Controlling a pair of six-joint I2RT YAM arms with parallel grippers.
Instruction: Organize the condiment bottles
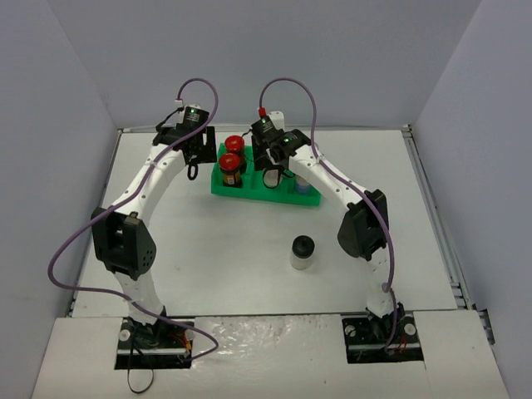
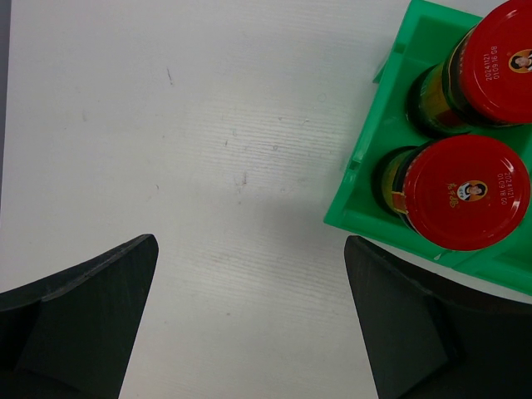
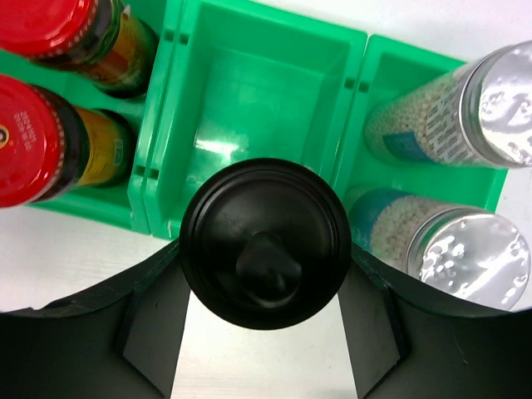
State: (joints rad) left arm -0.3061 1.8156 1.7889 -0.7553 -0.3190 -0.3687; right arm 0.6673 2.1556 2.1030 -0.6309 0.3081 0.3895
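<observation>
The green tray (image 1: pixel 249 189) sits toward the far side of the white surface (image 1: pixel 208 249), between the two arms. Its left compartment holds both red-capped jars (image 2: pixel 465 191), upright, one behind the other. Its right compartment holds the two silver-capped jars (image 3: pixel 465 249), also upright and one behind the other.

The right fingers (image 3: pixel 150 332) are closed on a black-capped jar (image 3: pixel 266 241), one finger pressed to each side of it. They hold it at the near wall of the tray's middle compartment, and from the wrist its cap overlaps that wall. Whether its base rests on anything I cannot tell.

The other black-capped jar (image 1: pixel 302 252) stands alone on the surface, well apart from the tray and near the right arm's elbow.

The left fingers (image 2: pixel 83 324) are spread wide with nothing between them. They hover over bare surface just beside the tray's left end, close to the red-capped jars.
</observation>
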